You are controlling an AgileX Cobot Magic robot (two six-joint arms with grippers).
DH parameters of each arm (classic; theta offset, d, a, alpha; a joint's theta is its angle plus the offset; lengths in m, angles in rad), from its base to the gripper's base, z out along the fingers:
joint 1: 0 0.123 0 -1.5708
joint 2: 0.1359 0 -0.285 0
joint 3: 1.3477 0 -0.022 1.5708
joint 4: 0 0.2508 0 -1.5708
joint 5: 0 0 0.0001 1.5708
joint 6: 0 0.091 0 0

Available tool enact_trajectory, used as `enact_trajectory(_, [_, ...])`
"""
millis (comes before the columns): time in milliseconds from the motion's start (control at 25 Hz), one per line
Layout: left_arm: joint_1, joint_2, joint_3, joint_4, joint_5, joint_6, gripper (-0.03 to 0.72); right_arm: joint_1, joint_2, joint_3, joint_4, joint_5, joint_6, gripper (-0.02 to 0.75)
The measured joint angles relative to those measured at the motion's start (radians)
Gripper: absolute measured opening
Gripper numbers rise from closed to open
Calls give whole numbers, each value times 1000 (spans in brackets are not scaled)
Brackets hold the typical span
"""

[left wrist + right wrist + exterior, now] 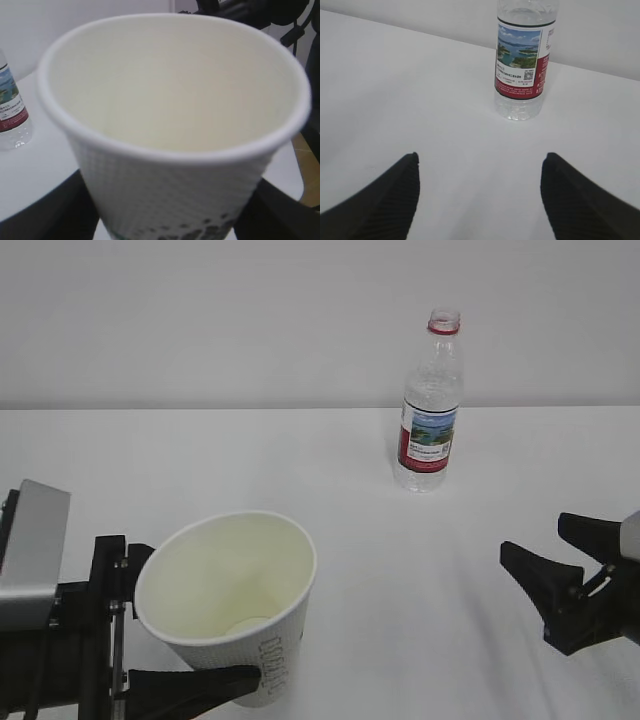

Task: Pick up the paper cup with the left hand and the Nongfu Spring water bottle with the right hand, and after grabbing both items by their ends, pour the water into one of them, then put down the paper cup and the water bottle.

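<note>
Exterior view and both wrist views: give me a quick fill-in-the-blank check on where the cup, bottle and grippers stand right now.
1. The paper cup sits between the fingers of the ____ gripper.
2. The Nongfu Spring water bottle stands upright on the table with its cap ____.
3. The right gripper is open and holds ____, with the bottle ahead of it.
4. The inside of the cup looks ____ of water.

Missing words: left; off; nothing; empty

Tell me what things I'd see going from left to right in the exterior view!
left hand → paper cup → Nongfu Spring water bottle → right hand
</note>
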Motion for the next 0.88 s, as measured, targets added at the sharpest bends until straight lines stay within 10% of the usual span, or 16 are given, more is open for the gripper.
enact_trajectory(880, [-220, 67, -123, -56, 34, 0, 536, 0, 0, 0, 0, 0, -7, 568])
